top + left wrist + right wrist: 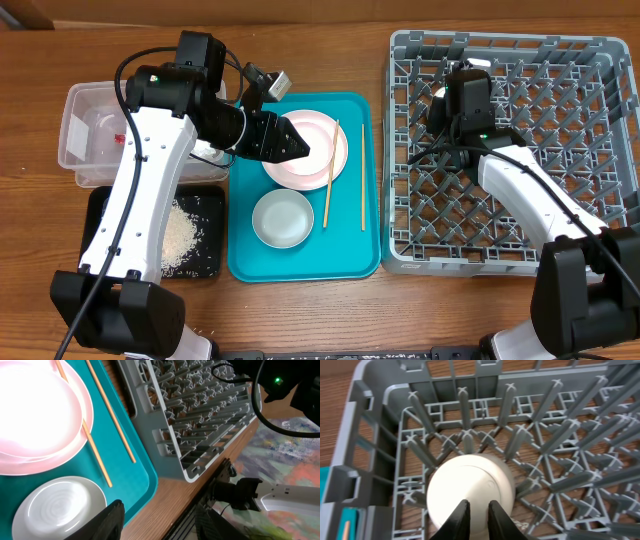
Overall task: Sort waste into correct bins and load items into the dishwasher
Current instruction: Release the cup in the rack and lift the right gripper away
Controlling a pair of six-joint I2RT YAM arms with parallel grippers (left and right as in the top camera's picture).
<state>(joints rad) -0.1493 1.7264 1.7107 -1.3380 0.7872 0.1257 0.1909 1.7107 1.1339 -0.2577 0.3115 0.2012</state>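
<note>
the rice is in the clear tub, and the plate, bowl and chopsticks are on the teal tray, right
Not quite. The overhead view shows the rice in the black tray, not the clear tub. The plate, bowl and chopsticks are on the teal tray, as you say.

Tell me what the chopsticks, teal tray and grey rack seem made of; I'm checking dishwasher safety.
Chopsticks: probably wood or bamboo, matte tan, no shine. Teal tray: likely plastic, smooth with soft glare and moulded rim. Grey rack: likely moulded plastic, matte lattice pegs.
</note>
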